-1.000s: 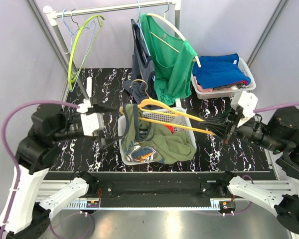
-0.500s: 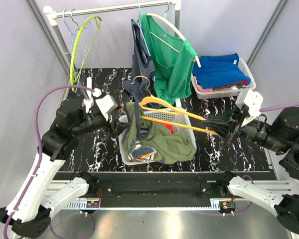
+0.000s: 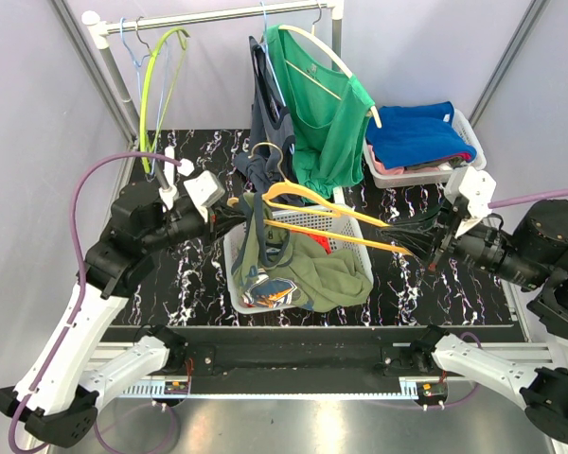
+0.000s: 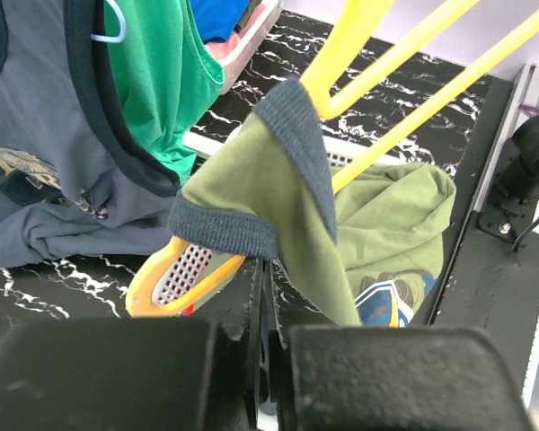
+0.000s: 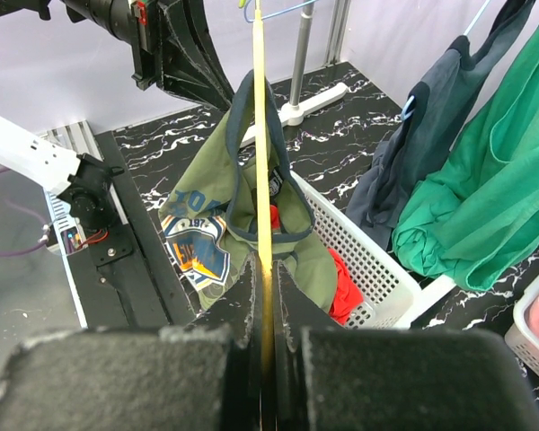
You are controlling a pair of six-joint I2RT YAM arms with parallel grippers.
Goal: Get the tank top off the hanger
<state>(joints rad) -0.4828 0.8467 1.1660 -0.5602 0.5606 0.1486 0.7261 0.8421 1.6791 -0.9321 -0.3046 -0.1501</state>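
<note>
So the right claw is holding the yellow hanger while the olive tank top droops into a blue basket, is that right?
Not quite: the basket is white, not blue, as the top external view shows. The right claw does hold the yellow hanger, with the olive tank top drooping into it.

- Bare tabletop (image 3: 407, 288) at the lower right and lower left of the top view leaves passing room.
- Yellow hanger (image 3: 303, 197) and draped olive top (image 3: 331, 274) bar the center, over the basket (image 3: 298, 218).
- Hanging garments (image 3: 327, 123) wall off the upper middle.
</note>
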